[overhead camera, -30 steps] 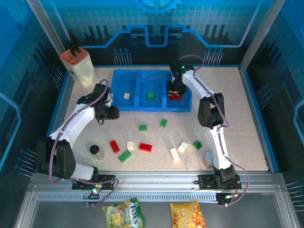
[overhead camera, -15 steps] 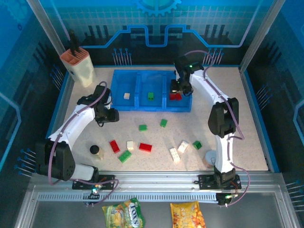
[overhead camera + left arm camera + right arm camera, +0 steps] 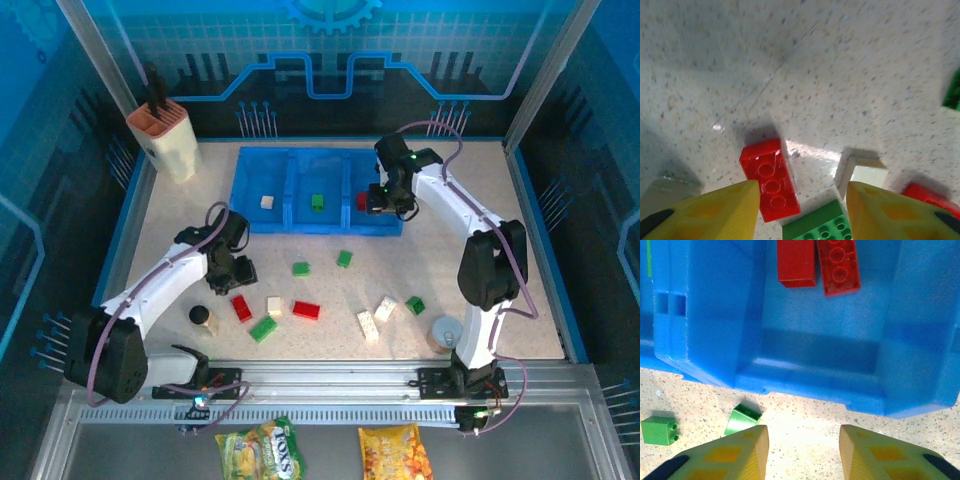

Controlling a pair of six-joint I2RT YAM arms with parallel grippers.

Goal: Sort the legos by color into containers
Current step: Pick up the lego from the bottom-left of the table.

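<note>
The blue tray (image 3: 262, 223) has three compartments: a cream lego (image 3: 267, 201) in the left, a green one (image 3: 317, 202) in the middle, and two red ones (image 3: 839, 267) in the right. My right gripper (image 3: 802, 440) hangs open and empty over the table just in front of the tray's right compartment (image 3: 815, 340). My left gripper (image 3: 801, 197) is open above the loose legos, with a red brick (image 3: 771, 179) beside its left finger. A green brick (image 3: 820, 227) and a cream brick (image 3: 862, 172) lie close by. More red, green and cream legos (image 3: 306, 310) are scattered across the table's middle.
A small dark-capped bottle (image 3: 202, 318) stands just left of the left gripper (image 3: 238, 272). A grey cup (image 3: 446, 332) sits by the right arm's base. The orange-and-cream knife block (image 3: 165, 135) is at the back left. Two green bricks (image 3: 742, 420) lie before the tray.
The left gripper has swung from beside the tray toward the near side, over the loose bricks. The right gripper has drawn back from inside the right compartment to its front edge.
</note>
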